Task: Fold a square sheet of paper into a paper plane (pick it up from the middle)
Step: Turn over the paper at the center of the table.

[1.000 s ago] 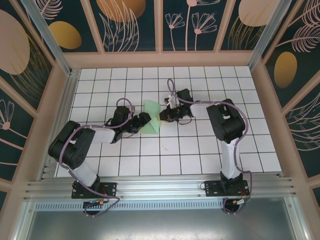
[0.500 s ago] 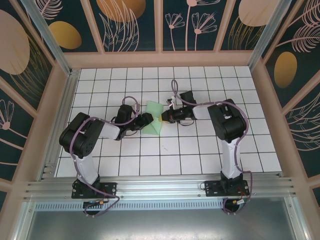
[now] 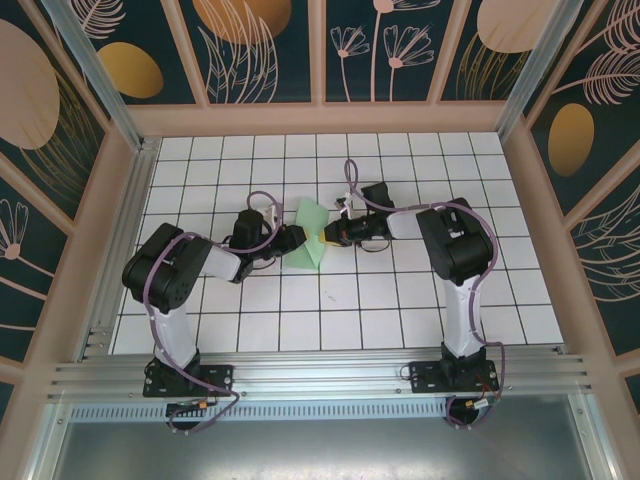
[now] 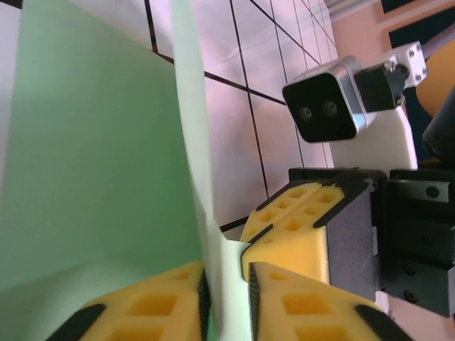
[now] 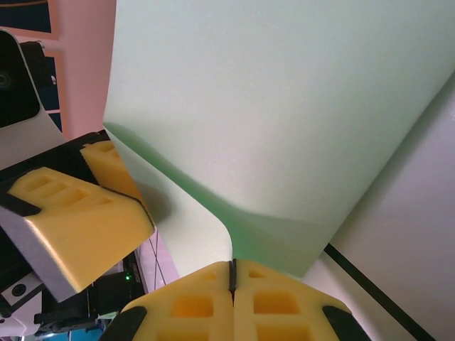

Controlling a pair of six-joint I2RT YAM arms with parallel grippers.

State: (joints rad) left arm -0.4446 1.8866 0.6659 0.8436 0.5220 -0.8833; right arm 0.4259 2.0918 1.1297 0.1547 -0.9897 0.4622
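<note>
Left gripper: narrowed onto an upright flap of the paper, which filled the slit between its two yellow pads.
Right gripper: fully closed, its pads meeting along one seam, with the paper's lower edge pinched there.
Gripper spacing: in the top view the left gripper and right gripper faced each other tip to tip, close together, with the paper between them.
Paper, top view: pale mint green, plain, bent into a raised fold. Whether any edge rested on the table could not be told.
Paper, left wrist view: a broad flat panel lay to the left, and a narrow strip, seen edge-on, rose from the pads.
Paper, right wrist view: one large smooth panel curved down to the pinch, with the left gripper's pads at its left border.
Right wrist camera: a silver housing with a dark face, above the right gripper's pad.
Table: white tiles with dark grid lines. The paper sat near its middle, slightly toward the far side.
Walls: dark panels with leaf and flower motifs in pale frames.
</note>
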